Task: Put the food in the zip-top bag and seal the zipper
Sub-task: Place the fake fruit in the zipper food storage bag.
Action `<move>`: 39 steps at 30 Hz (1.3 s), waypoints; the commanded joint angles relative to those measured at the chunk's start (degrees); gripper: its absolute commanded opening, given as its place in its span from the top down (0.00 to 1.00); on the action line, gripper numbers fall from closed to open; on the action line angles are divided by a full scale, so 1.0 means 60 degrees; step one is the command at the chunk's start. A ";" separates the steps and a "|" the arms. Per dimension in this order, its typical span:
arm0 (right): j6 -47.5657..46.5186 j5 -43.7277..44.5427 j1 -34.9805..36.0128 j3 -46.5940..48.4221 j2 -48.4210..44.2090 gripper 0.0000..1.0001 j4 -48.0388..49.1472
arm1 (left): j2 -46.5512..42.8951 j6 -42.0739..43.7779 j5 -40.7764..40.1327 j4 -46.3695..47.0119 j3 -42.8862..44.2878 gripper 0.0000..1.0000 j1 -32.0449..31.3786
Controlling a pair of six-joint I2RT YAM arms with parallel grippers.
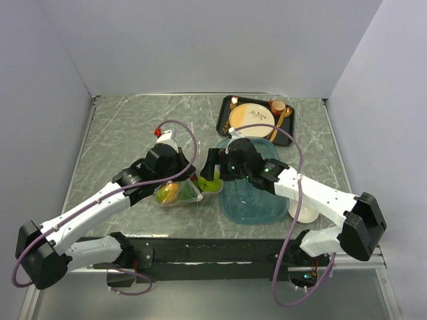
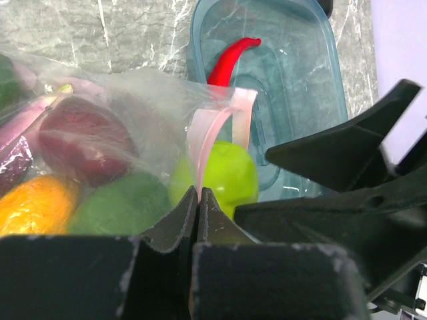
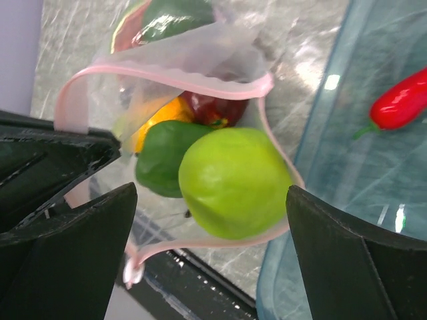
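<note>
Your left gripper point(image 2: 198, 202) clamps the zipper point(image 2: 212, 130). Your right gripper point(image 3: 212, 195) stands spread around the lime fruit point(image 3: 233, 183), which hides much food point(image 3: 163, 157) inside the zip-top bag point(image 3: 200, 53).

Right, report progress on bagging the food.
Done: orange, dark red and green toy pieces sit inside the clear plastic bag. In hand: the left pincer pinches its pale pink zipper strip; the open right pincer straddles a lime-green round fruit at the mouth. Left: the red chilli in the teal tray, then sealing.
</note>
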 commanded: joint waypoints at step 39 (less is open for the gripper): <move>0.0838 -0.0003 0.0401 0.0991 0.1124 0.87 -0.0140 | -0.0536 -0.0075 -0.0478 0.0113 0.0131 0.99 0.0008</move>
